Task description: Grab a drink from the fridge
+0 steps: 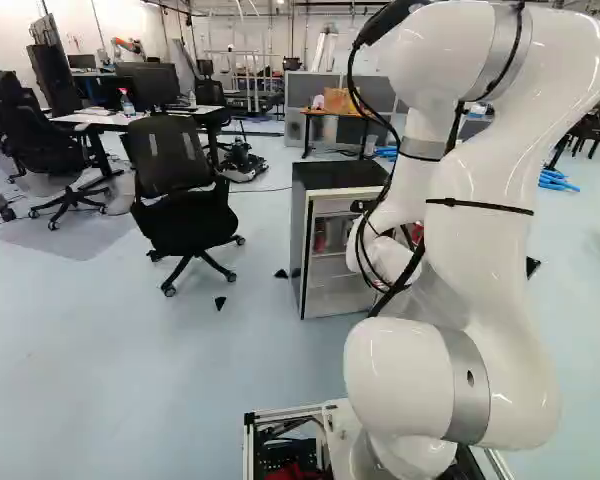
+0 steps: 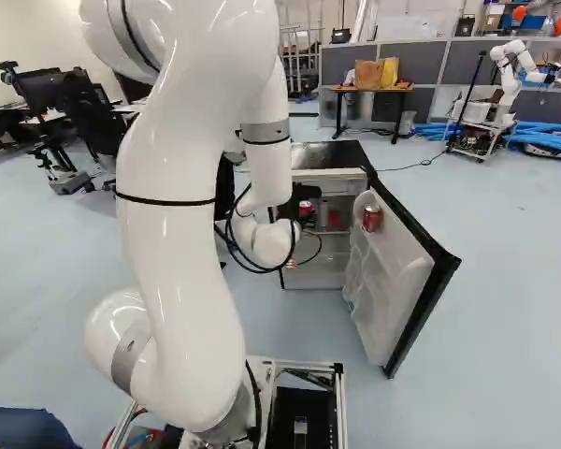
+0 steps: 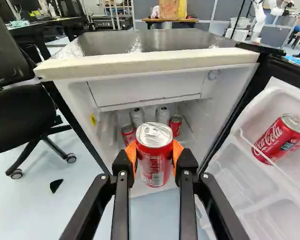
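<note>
Gripping a red can [image 3: 154, 155] with our tool [image 2: 306, 210] outside the fridge [image 3: 155, 62]

We have the tool clamped on the red can, its orange pads [image 3: 178, 151] pressing from two sides. The can stands upright between them, in front of the opening. Ahead of the tool, inside the fridge, we see two silver cans [image 3: 162, 115] and two smaller-looking red ones [image 3: 128, 134]. To the tool's right, the open door [image 3: 247, 182] holds another red can, tilted [image 3: 280, 140]. We see a chair [image 3: 20, 120] to the tool's left.
</note>
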Robot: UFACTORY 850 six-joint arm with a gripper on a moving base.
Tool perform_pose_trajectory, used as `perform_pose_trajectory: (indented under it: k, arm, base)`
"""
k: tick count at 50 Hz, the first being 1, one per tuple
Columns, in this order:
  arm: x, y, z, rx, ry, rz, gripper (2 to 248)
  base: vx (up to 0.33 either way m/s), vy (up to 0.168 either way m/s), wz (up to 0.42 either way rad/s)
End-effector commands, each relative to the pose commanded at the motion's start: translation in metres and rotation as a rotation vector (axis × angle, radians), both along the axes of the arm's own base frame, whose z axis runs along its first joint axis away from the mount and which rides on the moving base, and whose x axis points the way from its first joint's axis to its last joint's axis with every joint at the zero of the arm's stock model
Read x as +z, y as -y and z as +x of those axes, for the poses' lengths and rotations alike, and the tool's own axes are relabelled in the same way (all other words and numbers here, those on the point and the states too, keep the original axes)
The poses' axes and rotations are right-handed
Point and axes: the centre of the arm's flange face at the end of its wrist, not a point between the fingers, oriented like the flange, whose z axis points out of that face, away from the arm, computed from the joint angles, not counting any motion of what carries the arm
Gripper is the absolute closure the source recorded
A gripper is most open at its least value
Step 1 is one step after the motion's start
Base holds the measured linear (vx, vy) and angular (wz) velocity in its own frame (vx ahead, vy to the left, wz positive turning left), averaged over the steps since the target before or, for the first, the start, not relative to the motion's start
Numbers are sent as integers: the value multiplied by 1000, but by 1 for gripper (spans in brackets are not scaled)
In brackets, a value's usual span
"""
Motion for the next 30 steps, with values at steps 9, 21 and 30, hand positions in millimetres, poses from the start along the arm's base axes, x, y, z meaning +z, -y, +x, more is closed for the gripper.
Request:
perform_pose_trajectory:
  k: [9,21,30]
  arm:
    - [10,-1,-3,-1,18,-6,158]
    - [23,-1,-5,-1,44,-15,158]
    - [32,-2,-6,-1,64,-22,158]
  base:
    - [0,0,0]
    - [0,0,0]
    - [0,0,0]
